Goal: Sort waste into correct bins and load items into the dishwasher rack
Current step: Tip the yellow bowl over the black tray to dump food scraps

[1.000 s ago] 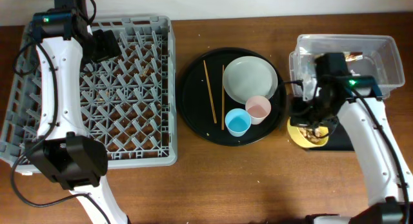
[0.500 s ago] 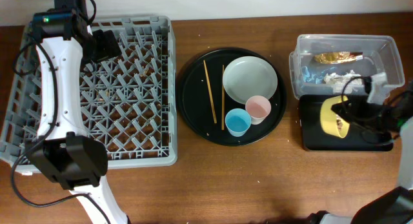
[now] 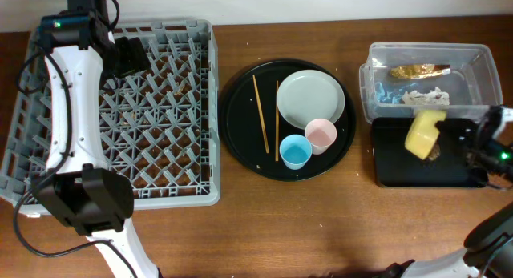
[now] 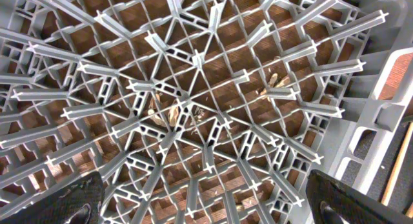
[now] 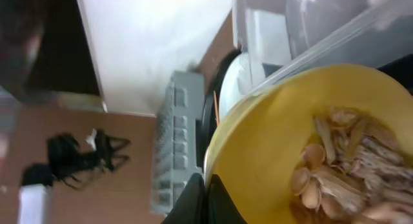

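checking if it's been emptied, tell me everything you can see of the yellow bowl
The yellow bowl looks like smooth plastic, round and deep. It is tipped steeply on its side over the flat black tray, beside the clear tub. The right gripper holds its rim. Brownish, shell-like scraps lie inside it, so it is not empty.

White arm segments (image 3: 68, 110), black joints (image 3: 84, 199), black cables (image 3: 50, 78), green lights (image 3: 56, 24); black textured left gripper (image 4: 205, 197)

Yellow bowl (image 3: 425, 132) holding tan-brown scraps (image 5: 342, 166); grey lattice rack (image 3: 176, 196); black round tray (image 3: 239, 134) bearing pale green plate (image 3: 311, 99), blue cup (image 3: 296, 152), pink cup (image 3: 321, 135).
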Motion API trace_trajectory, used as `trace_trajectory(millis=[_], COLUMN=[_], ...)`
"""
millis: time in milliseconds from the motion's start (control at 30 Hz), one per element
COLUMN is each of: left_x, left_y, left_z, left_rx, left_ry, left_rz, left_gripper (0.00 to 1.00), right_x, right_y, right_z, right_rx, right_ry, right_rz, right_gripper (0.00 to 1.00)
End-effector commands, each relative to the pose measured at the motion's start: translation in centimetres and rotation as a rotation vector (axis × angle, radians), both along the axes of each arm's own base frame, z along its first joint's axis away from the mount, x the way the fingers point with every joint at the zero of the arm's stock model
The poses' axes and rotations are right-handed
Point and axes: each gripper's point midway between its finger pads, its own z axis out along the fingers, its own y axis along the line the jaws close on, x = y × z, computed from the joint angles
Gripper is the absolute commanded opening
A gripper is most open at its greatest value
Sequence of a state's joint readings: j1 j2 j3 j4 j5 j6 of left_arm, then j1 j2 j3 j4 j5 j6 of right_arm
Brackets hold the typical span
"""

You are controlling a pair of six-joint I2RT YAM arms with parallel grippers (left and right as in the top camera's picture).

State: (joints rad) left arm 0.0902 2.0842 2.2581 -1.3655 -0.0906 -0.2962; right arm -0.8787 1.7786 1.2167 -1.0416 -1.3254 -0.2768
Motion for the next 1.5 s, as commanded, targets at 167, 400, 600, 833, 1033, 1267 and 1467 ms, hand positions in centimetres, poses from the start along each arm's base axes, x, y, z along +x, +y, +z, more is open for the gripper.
trace_trajectory(millis=[167, 400, 600, 833, 1033, 1267, 1467], left_x=[0.1, 0.1, 0.1, 0.1, 0.1, 0.1, 0.1], left_y=[0.1, 0.1, 0.1, 0.1, 0.1, 0.1, 0.1], left_z=[1.3, 1.3, 1.3, 1.3, 1.3, 1.3, 1.3], left_rx=[0.005, 0.005, 0.005, 0.005, 0.005, 0.005, 0.005], left_ry=[-0.035, -0.035, -0.035, -0.035, -0.035, -0.035, -0.035], left_rz=[0.007, 0.007, 0.007, 0.007, 0.007, 0.007, 0.007], left_gripper=[0.99, 0.99, 0.99, 0.99, 0.99, 0.99, 0.99], right_x=[-0.4, 0.0, 0.6, 0.6, 0.0, -0.8, -1.7], right_y=[-1.5, -1.9, -2.6, -2.6, -3.1, -1.9, -2.0], right_z=[1.8, 2.3, 3.2, 2.7, 1.3, 0.1, 0.5], right_rx=[0.174, 0.382, 0.409, 0.396, 0.345, 0.276, 0.239], right_ry=[-0.011, 0.104, 0.064, 0.083, 0.136, 0.179, 0.123], right_rz=[-0.08, -0.122, -0.116, -0.123, -0.157, -0.134, -0.128], right_gripper=[0.04, 0.04, 0.04, 0.04, 0.04, 0.04, 0.04])
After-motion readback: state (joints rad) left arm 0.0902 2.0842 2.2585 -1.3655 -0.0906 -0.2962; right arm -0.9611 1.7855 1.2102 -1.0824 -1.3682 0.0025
